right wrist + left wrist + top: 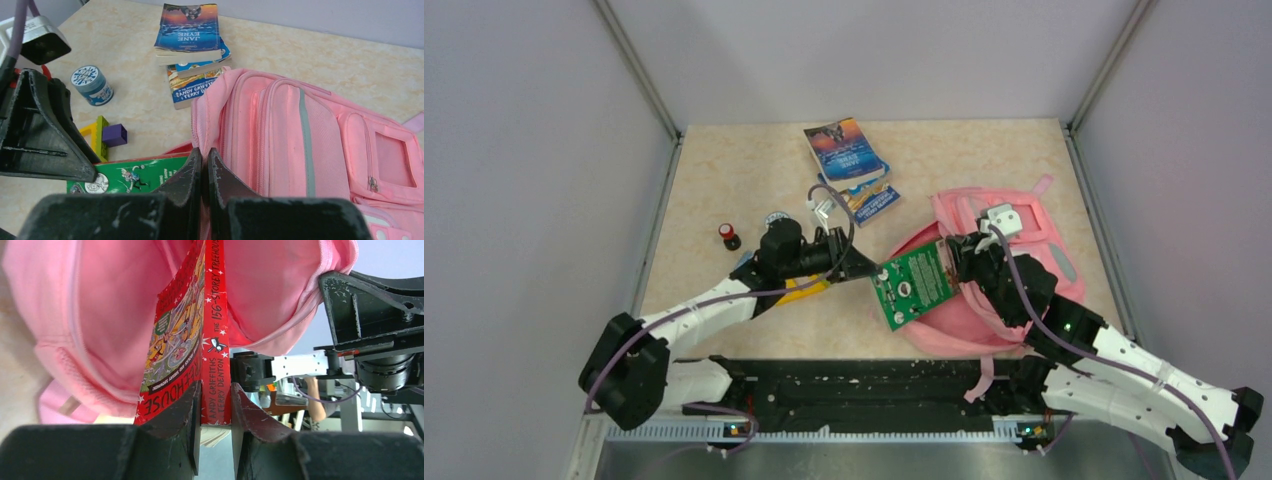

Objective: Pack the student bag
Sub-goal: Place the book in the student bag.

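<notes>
The pink student bag point(1014, 300) lies at the right of the table, its opening facing left. My left gripper point(872, 268) is shut on the spine end of a red-and-green Treehouse book point(914, 285) and holds it at the bag's mouth. In the left wrist view the jaws point(216, 396) clamp the red spine point(216, 315), with the pink bag point(100, 315) around the book's far end. My right gripper point(956, 252) is shut on the bag's opening edge. In the right wrist view point(205, 157) it pinches pink fabric, with the bag point(300, 140) to the right and the book's green cover point(135, 176) to the left.
A stack of books point(852, 165) lies at the back middle, also in the right wrist view point(192, 35). A blue round tin point(92, 85), coloured blocks point(107, 135) and a small red-and-black object point(728, 236) sit left of the bag. Grey walls surround the table.
</notes>
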